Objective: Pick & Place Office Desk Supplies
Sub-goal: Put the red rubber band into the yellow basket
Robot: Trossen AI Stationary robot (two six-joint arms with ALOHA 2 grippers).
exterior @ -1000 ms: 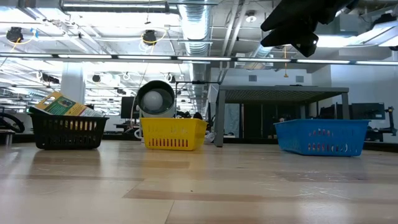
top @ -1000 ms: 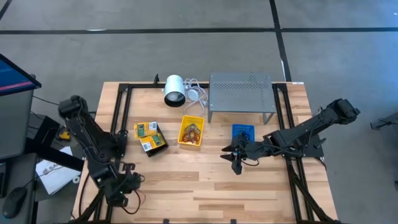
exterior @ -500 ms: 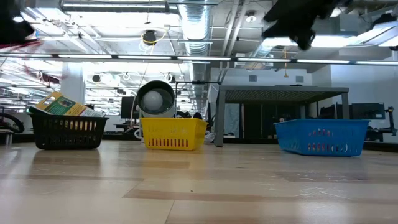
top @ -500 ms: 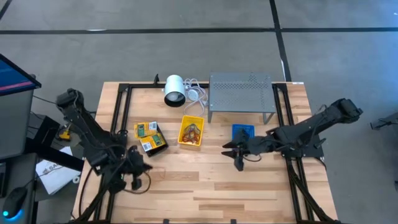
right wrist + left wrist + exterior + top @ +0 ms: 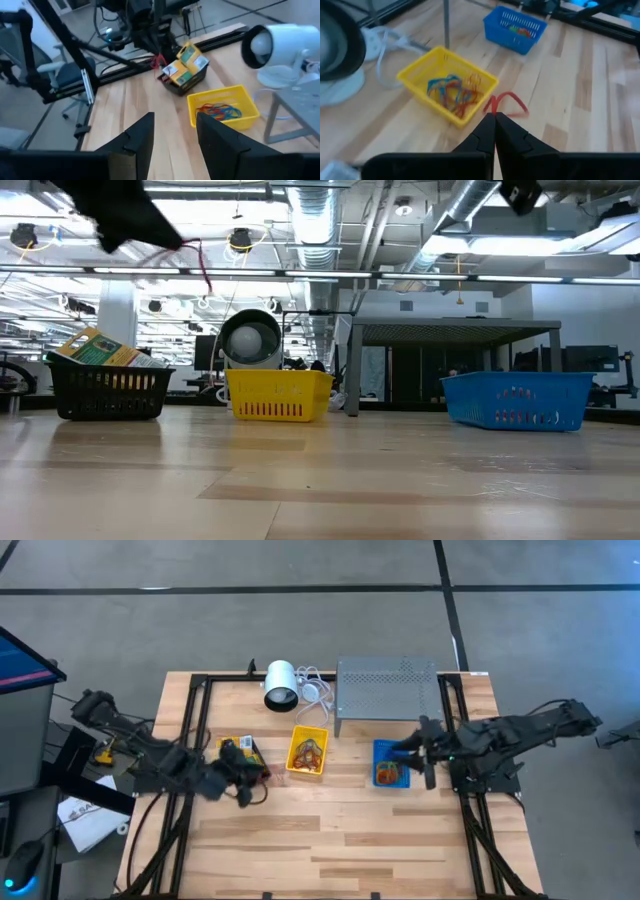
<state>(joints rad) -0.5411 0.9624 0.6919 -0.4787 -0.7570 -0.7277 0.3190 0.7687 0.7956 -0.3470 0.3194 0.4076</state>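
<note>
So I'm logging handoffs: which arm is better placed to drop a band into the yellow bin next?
Left. Its hand is shut on a red rubber band beside the yellow bin; the right hand is open over the blue bin.

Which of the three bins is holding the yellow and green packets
The black bin, at the table's left end; the yellow bin and blue bin hold rubber bands instead.

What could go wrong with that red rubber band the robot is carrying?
The left end effector pinches only an end of the red rubber band, which dangles loose, so it might slip out before reaching the yellow bin. The loop could also catch on that bin's rim and tug it.
</note>
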